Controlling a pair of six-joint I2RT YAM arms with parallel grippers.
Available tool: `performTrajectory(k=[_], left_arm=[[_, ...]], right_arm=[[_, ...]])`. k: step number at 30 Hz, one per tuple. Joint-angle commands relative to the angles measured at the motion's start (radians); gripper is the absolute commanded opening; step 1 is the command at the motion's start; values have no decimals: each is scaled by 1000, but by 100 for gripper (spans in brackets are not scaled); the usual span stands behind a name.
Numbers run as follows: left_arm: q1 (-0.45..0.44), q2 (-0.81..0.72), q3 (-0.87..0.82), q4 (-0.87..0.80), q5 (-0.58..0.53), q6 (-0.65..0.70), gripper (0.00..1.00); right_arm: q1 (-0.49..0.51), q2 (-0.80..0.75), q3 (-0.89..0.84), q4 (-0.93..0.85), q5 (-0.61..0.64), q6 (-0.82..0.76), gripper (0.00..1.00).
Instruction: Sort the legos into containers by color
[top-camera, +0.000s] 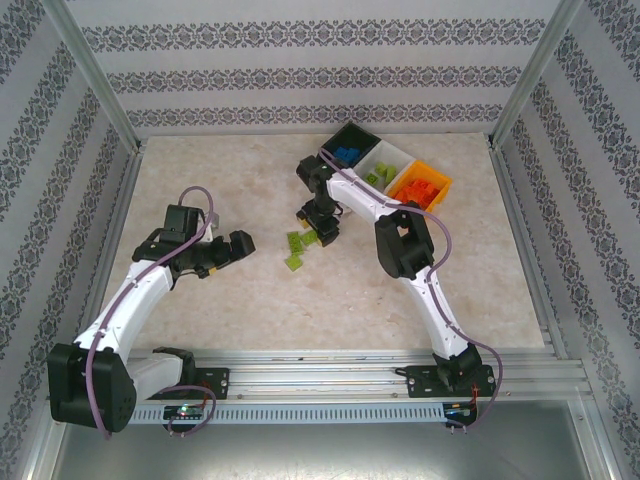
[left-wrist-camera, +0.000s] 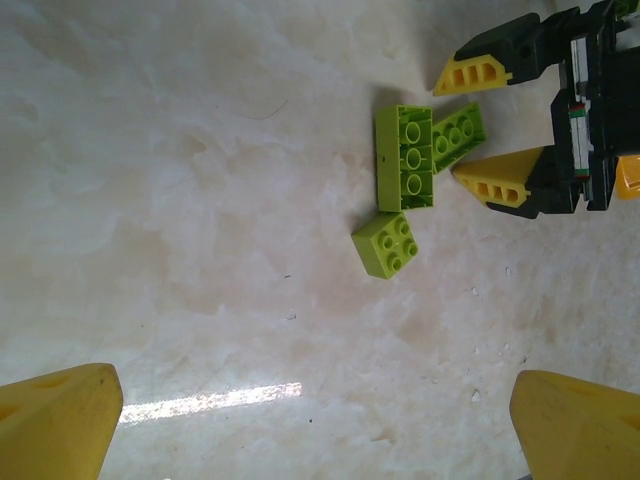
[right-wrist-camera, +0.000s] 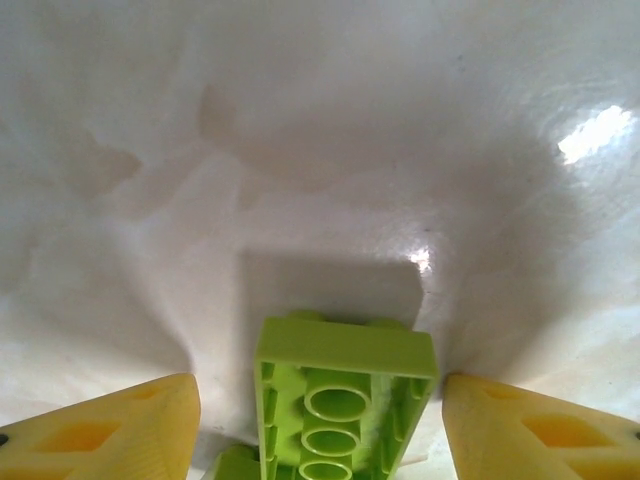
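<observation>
Top view: left gripper (top-camera: 238, 248) hangs over the pale marble-pattern tabletop (top-camera: 200, 310), left of centre. Jaws spread wide, nothing in them. Right gripper (top-camera: 322, 232) is down at table level mid-field, at the right end of a small cluster of lime green studded plastic bricks (top-camera: 297, 242). Three joined open plastic bins sit far right in a diagonal row:
- black bin (top-camera: 365, 130), holding blue bricks (top-camera: 347, 155)
- white bin (top-camera: 397, 149), holding more lime green ones (top-camera: 380, 176)
- orange-yellow bin (top-camera: 446, 183), holding orange bricks (top-camera: 420, 188)

The loose cluster lies well apart from the bins.

Left wrist view: the left gripper's (left-wrist-camera: 315, 385) yellow fingers (left-wrist-camera: 60, 420) sit at the bottom corners with bare table between them, so it is fully open and empty. There are three loose lime pieces ahead. The long brick (left-wrist-camera: 405, 158) lies hollow side up. The small square brick (left-wrist-camera: 388, 243) is studs up, at the long one's near corner. The tilted brick (left-wrist-camera: 458, 132) is hollow side up, just beside the long one, and sits between the right gripper's (left-wrist-camera: 447, 131) yellow fingertips. Can't tell contact from this angle.

Right wrist view: the right gripper (right-wrist-camera: 320, 400) straddles the tilted brick (right-wrist-camera: 345, 390), which lies flat on the table with its tubes showing. There is a clear gap on the left finger's (right-wrist-camera: 110, 430) side. The other finger is just beside the brick's edge; can't tell if it touches. Jaws are partly open and not clamped, so nothing is held.
</observation>
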Motion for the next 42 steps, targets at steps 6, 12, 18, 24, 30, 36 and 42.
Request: performTrajectory(k=[6, 12, 18, 24, 30, 36, 42], left_arm=[[17, -18, -29, 6, -2, 8, 100], [17, 3, -26, 37, 2, -4, 100], [17, 44, -13, 78, 21, -11, 100], [17, 112, 14, 128, 56, -27, 100], [16, 160, 43, 151, 81, -36, 100], [10, 170, 47, 144, 90, -46, 100], [4, 160, 43, 122, 66, -60, 100]], right_arm=[[-2, -55, -131, 14, 36, -2, 40], [-33, -168, -235, 44, 67, -59, 36], [-88, -324, -322, 84, 106, -166, 36], [-182, -400, -288, 63, 185, -303, 36], [-305, -337, -146, 66, 229, -443, 35], [-394, -186, 73, 35, 234, -538, 35], [-433, -25, 297, 1, 205, -597, 36]])
